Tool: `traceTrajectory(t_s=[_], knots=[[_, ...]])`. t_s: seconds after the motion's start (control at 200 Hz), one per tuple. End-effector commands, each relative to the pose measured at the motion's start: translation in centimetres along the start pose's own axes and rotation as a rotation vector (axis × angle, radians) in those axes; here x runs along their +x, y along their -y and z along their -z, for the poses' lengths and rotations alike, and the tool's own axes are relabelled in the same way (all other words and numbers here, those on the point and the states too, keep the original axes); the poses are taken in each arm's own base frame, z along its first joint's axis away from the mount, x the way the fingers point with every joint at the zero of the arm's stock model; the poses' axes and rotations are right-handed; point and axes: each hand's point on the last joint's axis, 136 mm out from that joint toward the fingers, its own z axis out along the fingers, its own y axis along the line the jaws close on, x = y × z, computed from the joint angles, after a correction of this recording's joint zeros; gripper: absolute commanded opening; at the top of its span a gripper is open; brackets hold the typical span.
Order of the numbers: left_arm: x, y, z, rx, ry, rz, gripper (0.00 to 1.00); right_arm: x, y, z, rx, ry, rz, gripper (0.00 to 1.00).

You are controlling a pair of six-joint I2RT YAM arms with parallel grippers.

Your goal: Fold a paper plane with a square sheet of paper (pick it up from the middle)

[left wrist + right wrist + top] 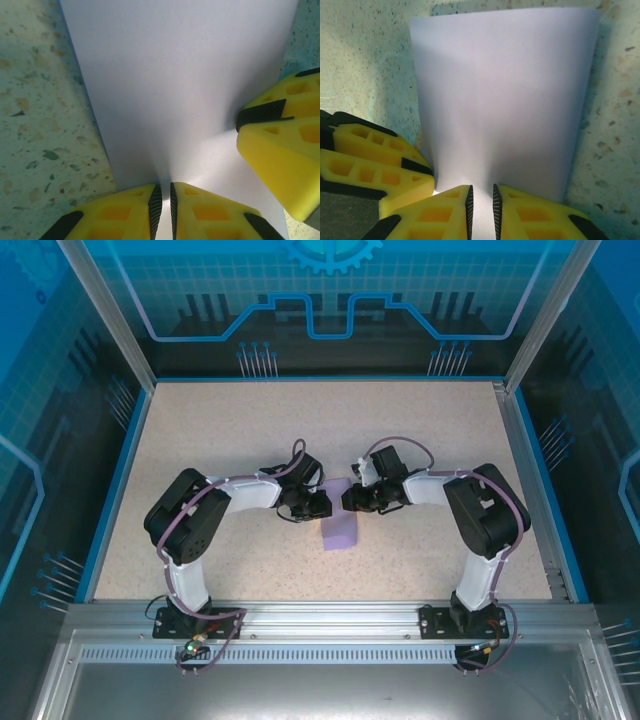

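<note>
Sheet [340,532] sits mid-table [200,450], far end free beyond both pairs of jaws. L gripper [162,202]: sheet runs straight ahead of its jaws, bare table to their L, R gripper [482,205] just to their R, touching the sheet. From R jaws: sheet ahead again, L gripper just to the L, table either side & beyond.

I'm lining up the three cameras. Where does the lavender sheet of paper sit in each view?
Top external: the sheet of paper is mid-table, between the two arms' wrists.
Left wrist: the sheet covers the upper centre and runs down into the left claw.
Right wrist: the sheet covers the centre and runs down into the right claw.
Shared landmark: the speckled tabletop around the sheet.
</note>
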Motion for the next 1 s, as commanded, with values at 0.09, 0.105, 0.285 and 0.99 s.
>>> traceTrajectory(t_s=[0.09, 0.105, 0.285, 0.99], knots=[[2.9, -6.0, -1.9, -0.225, -0.088, 0.011, 0.19, -0.9, 1.5, -0.8, 0.022, 0.005, -0.014, 0.21], [2.9, -6.1, -1.9, -0.227, -0.089, 0.010, 0.19, -0.9, 1.6, -0.8, 0.026, 0.006, -0.011, 0.20], [3.0, -6.4, -1.7, -0.246, -0.090, 0.005, 0.19, -2.3, 2.5, -0.4, 0.043, 0.033, -0.021, 0.20], [3.1, -6.7, -1.2, -0.271, -0.089, -0.009, 0.19, -5.7, 3.3, 1.7, 0.110, 0.084, -0.006, 0.20]])
